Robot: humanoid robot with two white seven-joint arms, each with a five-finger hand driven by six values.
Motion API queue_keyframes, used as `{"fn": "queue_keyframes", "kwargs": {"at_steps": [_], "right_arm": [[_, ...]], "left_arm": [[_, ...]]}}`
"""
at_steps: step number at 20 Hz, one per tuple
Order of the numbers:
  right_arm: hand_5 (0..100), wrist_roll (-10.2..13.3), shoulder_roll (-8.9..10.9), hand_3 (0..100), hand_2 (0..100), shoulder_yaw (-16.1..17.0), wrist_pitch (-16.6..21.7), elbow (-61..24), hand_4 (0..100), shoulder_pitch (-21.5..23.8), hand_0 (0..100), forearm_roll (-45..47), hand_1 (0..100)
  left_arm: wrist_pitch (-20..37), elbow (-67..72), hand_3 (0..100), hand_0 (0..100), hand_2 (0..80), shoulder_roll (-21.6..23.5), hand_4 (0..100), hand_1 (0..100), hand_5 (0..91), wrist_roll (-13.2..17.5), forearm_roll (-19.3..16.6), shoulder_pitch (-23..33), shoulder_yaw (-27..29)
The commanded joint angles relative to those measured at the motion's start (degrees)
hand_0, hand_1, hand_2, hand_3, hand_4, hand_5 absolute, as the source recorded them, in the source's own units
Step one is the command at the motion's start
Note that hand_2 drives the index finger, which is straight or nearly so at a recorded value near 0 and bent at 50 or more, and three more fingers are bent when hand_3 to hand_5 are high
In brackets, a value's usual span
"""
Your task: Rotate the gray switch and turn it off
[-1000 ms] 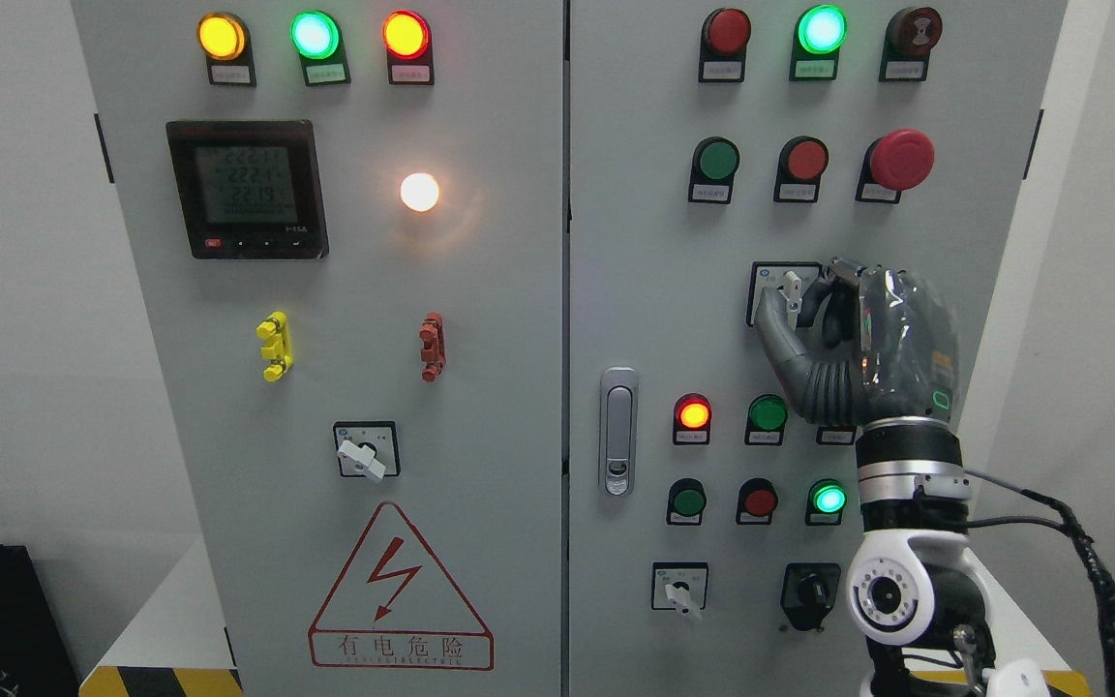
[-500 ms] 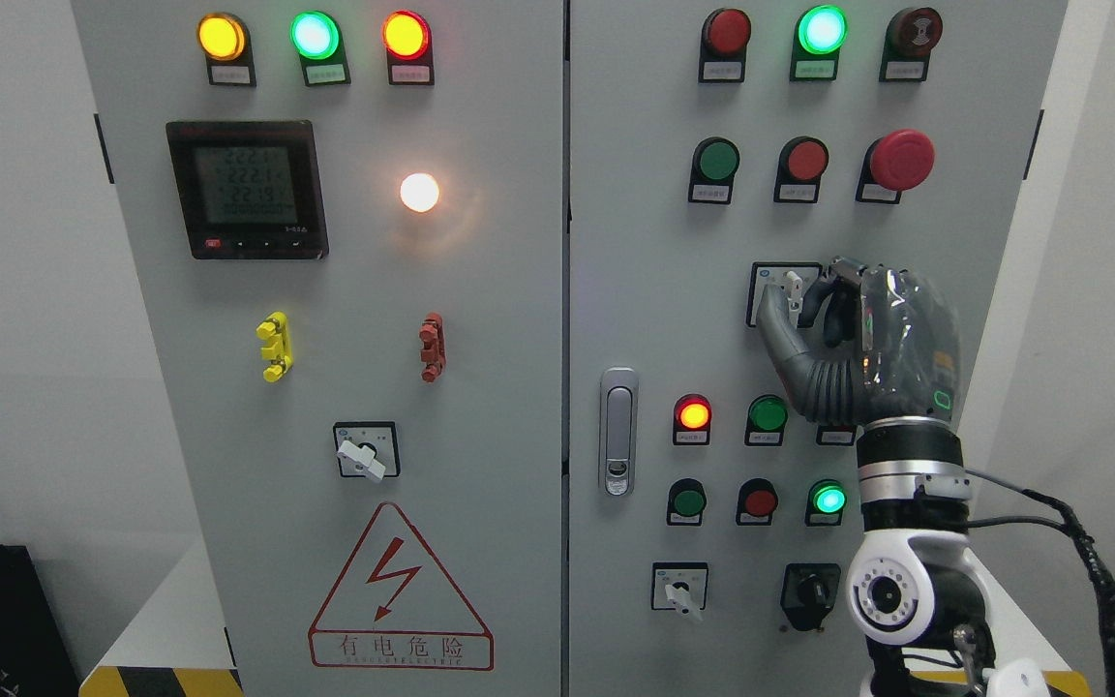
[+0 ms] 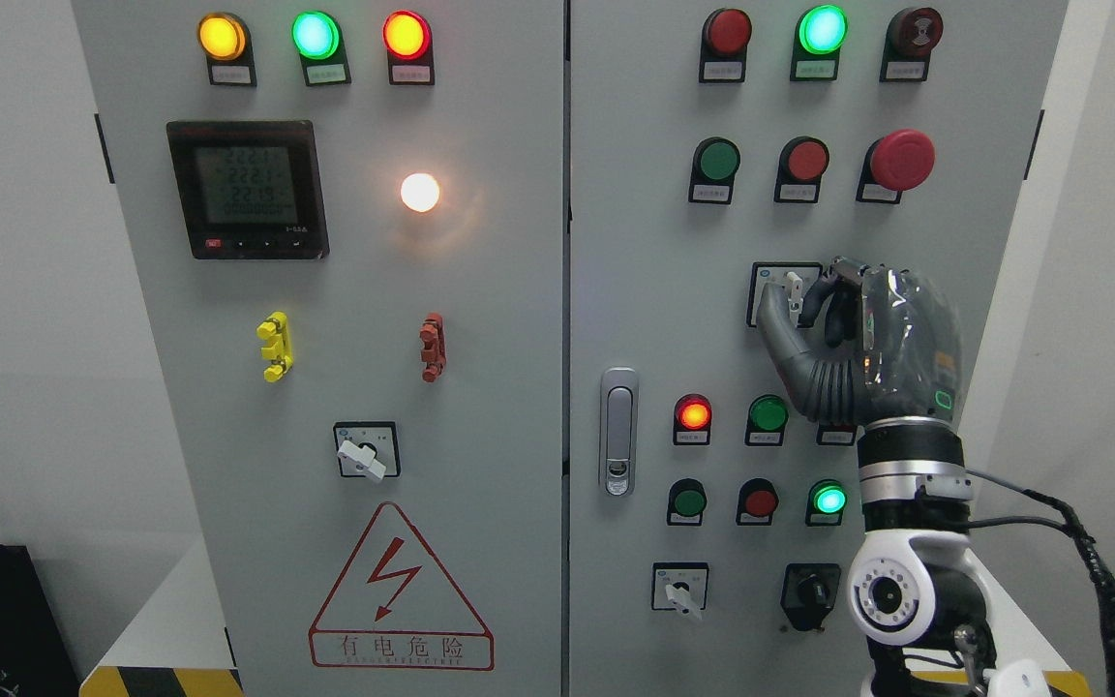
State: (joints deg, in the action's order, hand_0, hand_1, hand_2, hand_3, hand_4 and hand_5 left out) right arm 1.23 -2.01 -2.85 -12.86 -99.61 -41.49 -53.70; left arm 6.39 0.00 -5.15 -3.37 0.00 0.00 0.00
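Hardly any change: right hand (image 3: 833, 319) still pinched on gray switch (image 3: 794, 290), knob upright, turning apparently not started.

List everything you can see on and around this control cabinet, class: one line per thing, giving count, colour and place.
Indicator lamps: three, amber, green, red, top of left door.
Meter: one, black, upper left door.
White lamp: one, lit, beside the meter.
Clips: two, yellow and red, mid left door.
Warning triangle: one, red, bottom of left door.
Door handle: one, silver, left edge of right door.
Emergency stop: one, red, upper right door.
Gray switch: one, right door centre.
Right hand: one, dark grey, thumb and fingers closed on the gray switch.
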Motion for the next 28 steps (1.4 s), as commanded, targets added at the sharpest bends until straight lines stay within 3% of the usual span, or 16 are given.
{"fn": "queue_keyframes", "kwargs": {"at_steps": [1, 14, 19, 22, 25, 28], "right_arm": [[100, 0.1, 0.17, 100, 73, 0.2, 0.2, -0.2, 97, 0.2, 43, 0.0, 40], [100, 0.6, 0.87, 100, 73, 1.0, 0.6, -1.4, 97, 0.6, 38, 0.4, 38], [100, 0.7, 0.96, 100, 73, 1.1, 1.3, -5.0, 97, 2.9, 39, 0.5, 37], [100, 1.0, 1.84, 100, 73, 1.5, 3.9, -8.0, 97, 5.7, 39, 0.6, 36], [100, 5.6, 2.80, 100, 65, 2.2, 9.7, -10.1, 97, 8.0, 39, 1.8, 35], [99, 6.9, 4.56, 100, 62, 3.0, 15.9, -12.3, 98, 11.2, 36, 3.2, 33]], "left_arm": [[0.0, -1.4, 0, 12, 0.0, 0.0, 0, 39, 0.0, 0.0, 1.1, -0.5, 0.4], [0.0, -1.4, 0, 12, 0.0, 0.0, 0, 39, 0.0, 0.0, 1.1, -0.5, 0.4], [0.0, -1.4, 0, 12, 0.0, 0.0, 0, 39, 0.0, 0.0, 1.1, -0.5, 0.4], [0.0, -1.4, 0, 12, 0.0, 0.0, 0, 39, 0.0, 0.0, 1.1, -0.5, 0.4], [0.0, -1.4, 0, 12, 0.0, 0.0, 0, 39, 0.0, 0.0, 1.1, -0.5, 0.4], [0.0, -1.4, 0, 12, 0.0, 0.0, 0, 39, 0.0, 0.0, 1.1, -0.5, 0.4]]}}
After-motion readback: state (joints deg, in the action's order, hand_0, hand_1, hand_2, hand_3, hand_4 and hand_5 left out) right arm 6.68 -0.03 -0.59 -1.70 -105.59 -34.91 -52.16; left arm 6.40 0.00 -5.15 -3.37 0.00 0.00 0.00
